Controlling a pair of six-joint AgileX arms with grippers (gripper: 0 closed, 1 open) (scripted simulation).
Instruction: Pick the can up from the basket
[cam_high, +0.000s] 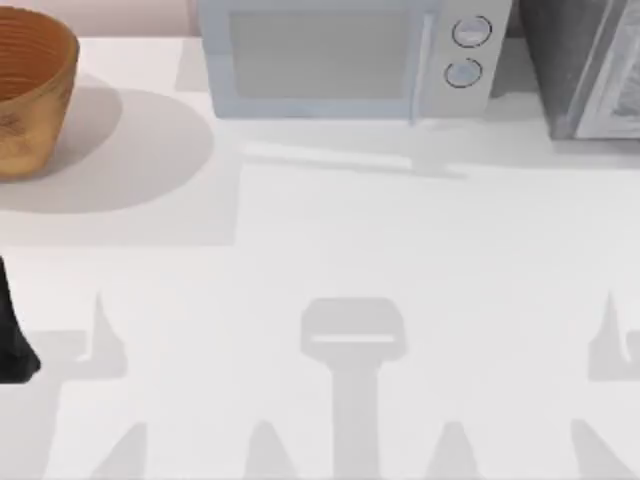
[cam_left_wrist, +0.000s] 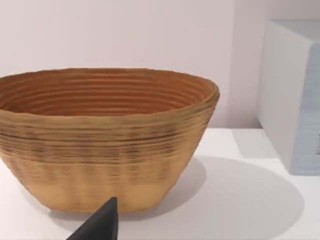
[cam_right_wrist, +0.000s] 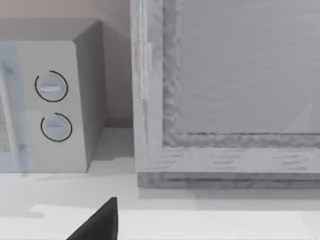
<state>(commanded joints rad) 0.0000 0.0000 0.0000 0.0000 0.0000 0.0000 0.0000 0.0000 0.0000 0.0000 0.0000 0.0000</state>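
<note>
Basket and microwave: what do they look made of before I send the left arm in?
The basket looks like woven or coiled wood fibre, matte golden-brown outside with an orange-brown ribbed inside; the ridged bands running around it suggest that, though it could be moulded. The microwave looks like smooth painted metal or plastic, pale grey-blue, with flat, even faces and two round dials.
</note>
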